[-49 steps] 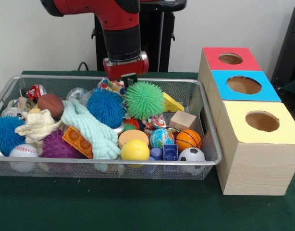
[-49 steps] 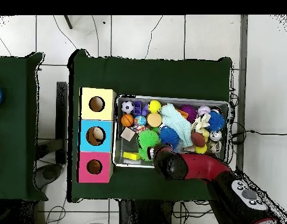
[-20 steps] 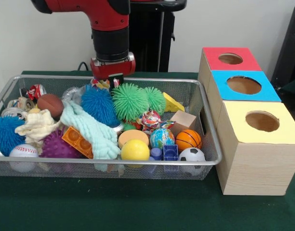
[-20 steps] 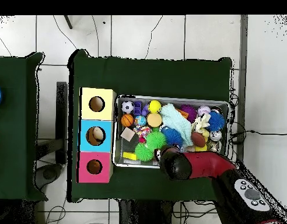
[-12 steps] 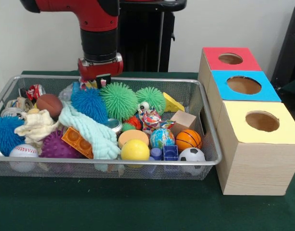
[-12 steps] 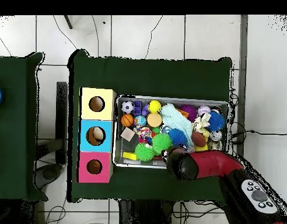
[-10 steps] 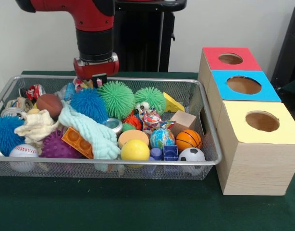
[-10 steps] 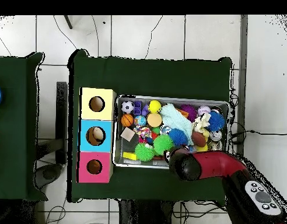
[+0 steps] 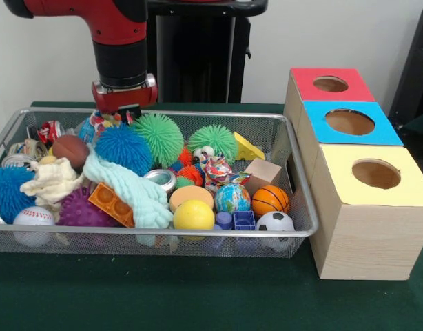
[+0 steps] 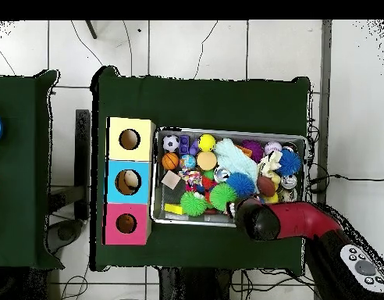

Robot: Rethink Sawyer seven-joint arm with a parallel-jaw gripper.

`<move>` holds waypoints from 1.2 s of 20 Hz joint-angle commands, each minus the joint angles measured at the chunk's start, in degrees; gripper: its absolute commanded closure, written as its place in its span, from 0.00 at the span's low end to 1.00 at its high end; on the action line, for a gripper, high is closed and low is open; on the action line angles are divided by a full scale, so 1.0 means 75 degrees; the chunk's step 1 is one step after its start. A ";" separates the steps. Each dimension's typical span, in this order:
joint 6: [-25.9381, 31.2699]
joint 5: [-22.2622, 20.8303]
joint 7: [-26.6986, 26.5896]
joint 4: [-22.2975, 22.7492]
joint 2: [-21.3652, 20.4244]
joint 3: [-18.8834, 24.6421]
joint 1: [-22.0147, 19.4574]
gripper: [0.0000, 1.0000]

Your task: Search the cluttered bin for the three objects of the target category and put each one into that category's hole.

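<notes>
— Looking at the jaws first: we are not making out whether they are apart or together, since the gripper (image 9: 122,109) is dipping behind the toys at the bin's (image 9: 294,181) far rim.

— Agreed. We are seeing it hanging just above a blue ball (image 9: 123,149) and a green ball (image 9: 158,138), with the boxes (image 9: 368,207) standing beside the bin.

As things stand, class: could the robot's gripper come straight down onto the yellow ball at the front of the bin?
Probably yes. The yellow ball lies on top of the clutter with nothing over it, though the gripper hangs across the bin from it.
</notes>
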 commanded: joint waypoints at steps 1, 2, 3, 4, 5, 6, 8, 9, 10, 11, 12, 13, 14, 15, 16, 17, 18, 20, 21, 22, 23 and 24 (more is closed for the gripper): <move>0.0284 -0.0612 -0.1813 -0.1127 0.0267 0.1075 -0.0413 1.00; 0.0318 -0.0625 -0.1817 -0.1102 0.0265 0.1121 -0.0430 1.00; 0.0383 -0.0638 -0.1956 -0.1058 0.0315 0.1256 -0.0488 1.00; 0.0441 -0.0610 -0.1904 -0.1034 0.0352 0.1284 -0.0488 1.00; 0.0498 -0.0581 -0.1853 -0.1010 0.0389 0.1312 -0.0487 1.00; 0.0525 -0.0505 -0.1655 -0.0983 0.0392 0.1290 -0.0468 1.00; 0.0432 -0.0135 -0.1036 -0.0881 0.0517 0.1322 -0.0534 1.00; 0.0438 -0.0035 -0.0938 -0.0874 0.0593 0.1391 -0.0549 1.00; 0.0436 -0.0091 -0.0998 -0.0873 0.0620 0.1441 -0.0543 1.00; 0.0415 -0.0172 -0.1109 -0.0871 0.0662 0.1525 -0.0532 1.00; 0.0356 -0.0213 -0.1158 -0.0863 0.0695 0.1614 -0.0552 1.00; 0.0270 -0.0163 -0.1213 -0.0811 0.0793 0.1810 -0.0662 1.00; 0.0214 -0.0135 -0.1162 -0.0809 0.0848 0.1875 -0.0698 1.00; 0.0202 -0.0084 -0.1085 -0.0732 0.0841 0.1908 -0.0763 1.00; 0.0218 -0.0047 -0.1028 -0.0695 0.0851 0.1944 -0.0775 1.00; 0.0218 0.0129 -0.0896 -0.0539 0.0903 0.2076 -0.0881 1.00; 0.0187 0.0236 -0.0727 -0.0439 0.0949 0.2143 -0.0891 1.00; -0.0292 0.0229 -0.0036 -0.0169 0.0959 0.2054 -0.0635 1.00; -0.0548 0.0084 0.0165 -0.0116 0.0951 0.1982 -0.0399 1.00; -0.0621 0.0064 0.0241 -0.0098 0.0969 0.1979 -0.0318 1.00; -0.0719 0.0043 0.0399 -0.0077 0.0942 0.1913 -0.0179 1.00; -0.0748 0.0068 0.0497 -0.0070 0.0943 0.1873 -0.0124 1.00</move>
